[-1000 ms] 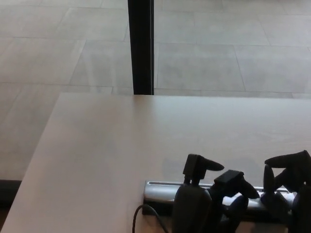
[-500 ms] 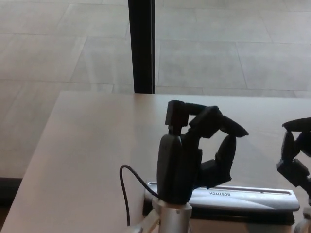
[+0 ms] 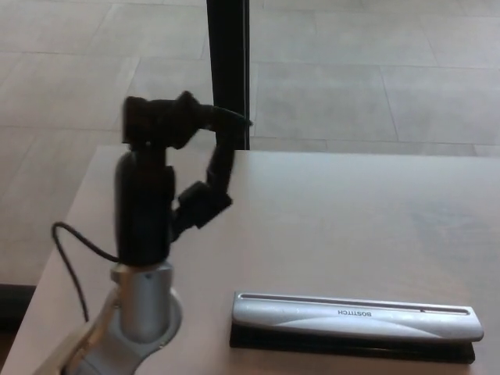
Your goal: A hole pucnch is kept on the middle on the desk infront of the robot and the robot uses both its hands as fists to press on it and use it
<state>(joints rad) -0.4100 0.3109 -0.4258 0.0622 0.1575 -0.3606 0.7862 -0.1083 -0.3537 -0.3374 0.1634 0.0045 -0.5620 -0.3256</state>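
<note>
Head view: the left hand [image 3: 176,168] is being held raised, fingers loosely curled, grasping nothing, well apart from the hole punch [image 3: 353,324]. The punch is lying on the worktop [image 3: 351,211], untouched. The right hand is not being shown. Pressing is judged done.

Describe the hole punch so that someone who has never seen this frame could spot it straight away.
Start from the light wooden desk that fills the lower half of the head view. Along its near edge, right of centre, lies the hole punch: a long, low silver bar on a black base, with small dark lettering on top. It is the only object lying on the desk; the left hand is raised well to its left.
</note>
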